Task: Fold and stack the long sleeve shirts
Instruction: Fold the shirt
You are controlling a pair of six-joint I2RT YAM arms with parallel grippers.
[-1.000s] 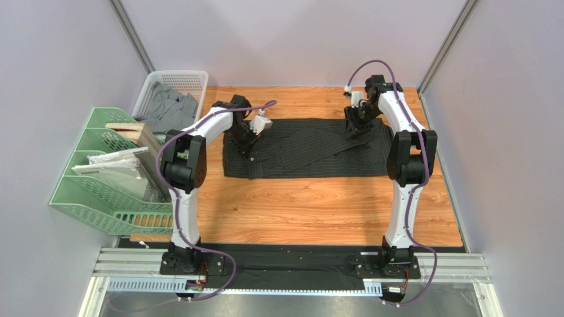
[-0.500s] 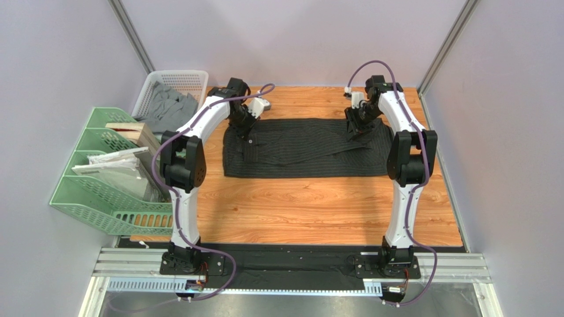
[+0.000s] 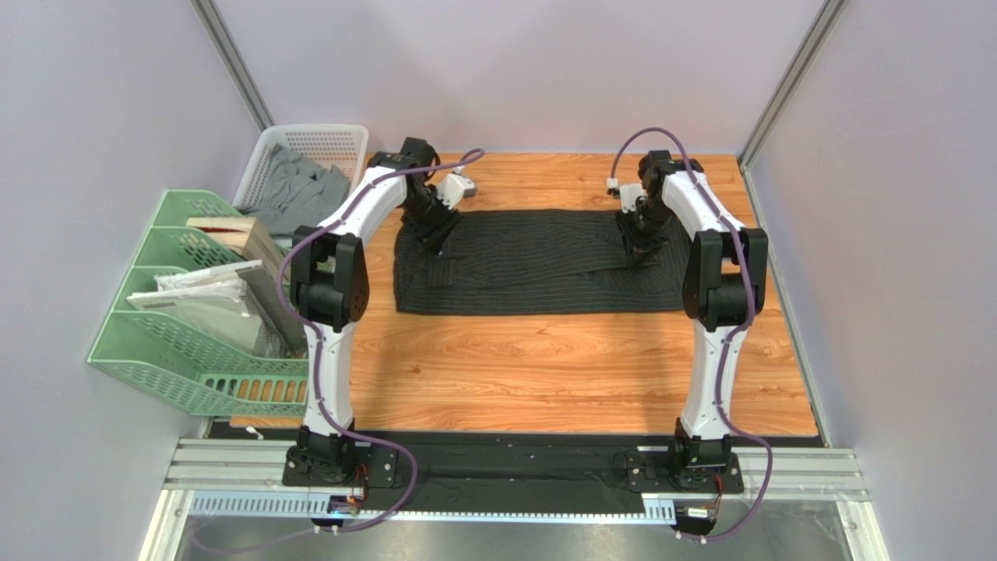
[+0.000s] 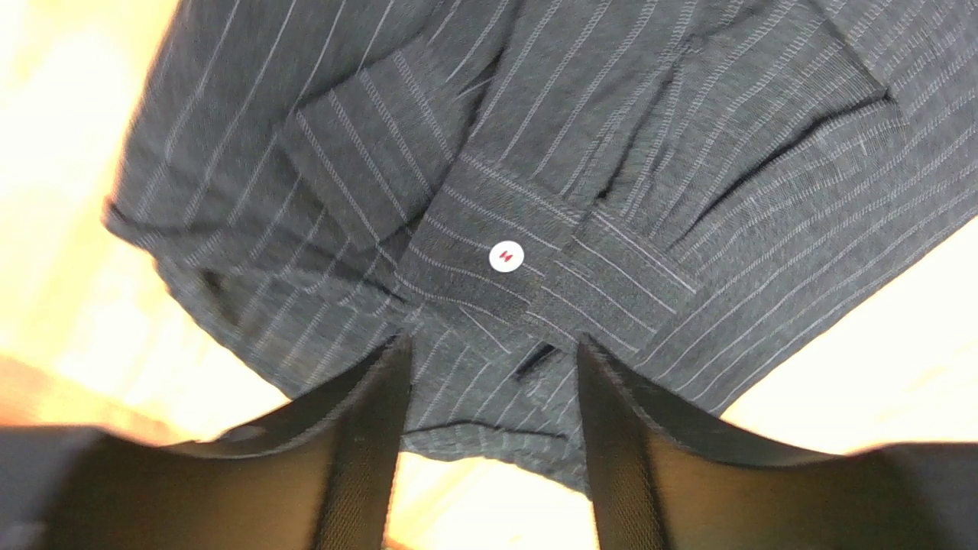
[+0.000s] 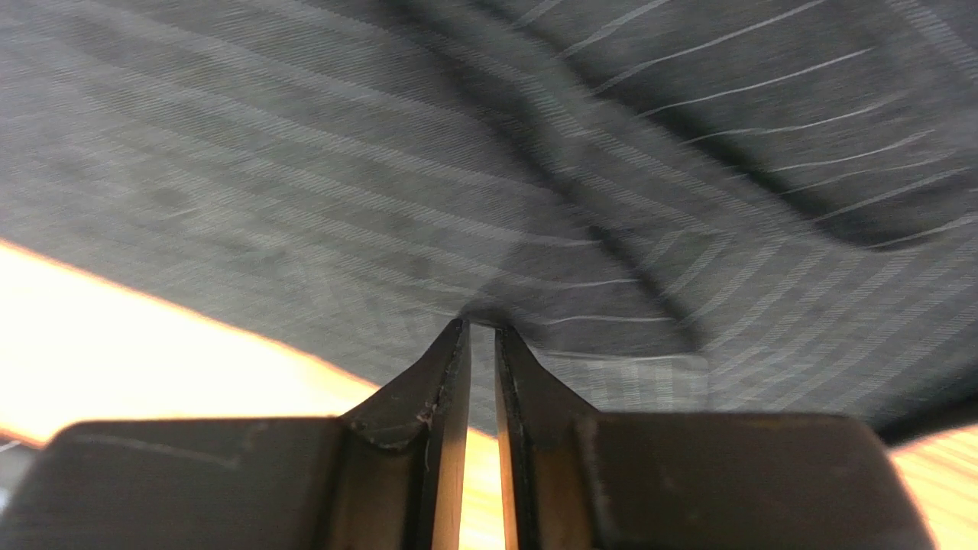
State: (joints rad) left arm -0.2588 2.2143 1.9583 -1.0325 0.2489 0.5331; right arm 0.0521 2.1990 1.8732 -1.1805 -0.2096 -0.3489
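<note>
Left end effector (image 4: pixel 491 346) has let go, splayed over the shirt (image 3: pixel 538 263) cuff; right end effector (image 5: pixel 482 328) is nearly shut, empty above blurred fabric.

right wrist: shirt (image 5: pixel 344 172) blurred, cropped by edges | top: right end effector (image 3: pixel 640 248) jaws too small to tell

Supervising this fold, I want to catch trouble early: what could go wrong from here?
The right tool seems to pinch only a thin fold of the shirt; pulling could slip it free. The left tool stands open over the buttoned cuff; closing there could grab several layers and bunch the fabric.
</note>
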